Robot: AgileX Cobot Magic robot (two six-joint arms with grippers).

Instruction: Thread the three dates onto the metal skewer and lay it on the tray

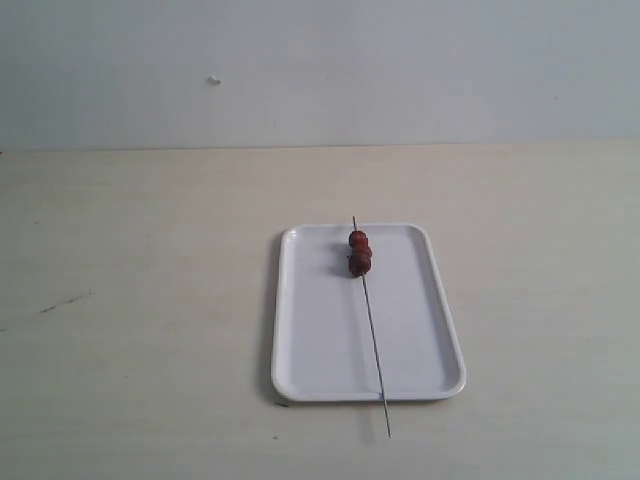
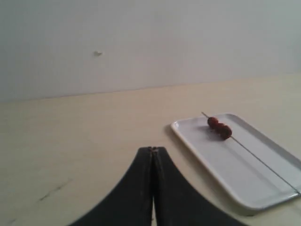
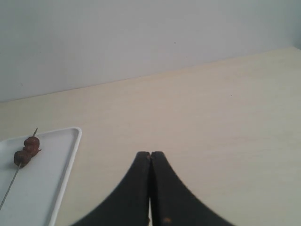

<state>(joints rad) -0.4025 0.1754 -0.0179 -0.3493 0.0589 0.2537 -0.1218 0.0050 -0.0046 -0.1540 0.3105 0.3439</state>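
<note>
A flat white rectangular tray [image 1: 300,340] with rounded corners and a low rim sits on the pale wooden table [image 1: 140,300], a little right of the middle as I look at it. Along its length lies the thin grey metal skewer [image 1: 373,335], and the three dates [image 1: 359,252], small wrinkled dark red-brown fruits, are packed touching one another near its far end, over the far part of the tray. The rod is longer than the tray, so its near tip runs out past the near rim over the table, while the far tip pokes just beyond the far rim. The fruits rest on the tray floor, which probably keeps the rod from rolling.

Neither arm shows in the view from off the arms. Each wrist camera shows its own black gripper hanging above bare table, well apart from the tray. The left gripper [image 2: 152,149] has its two curved fingers pressed together with nothing between them, the tray off to one side of it. The right gripper [image 3: 150,154] is likewise pinched closed and empty, the tray lying on its other side. With both drawn clear and gripping nothing, I judge the job complete: fruit threaded, rod laid down, nothing left to carry. The one small risk I see is the overhanging near tip, which a passing arm could catch.
</note>
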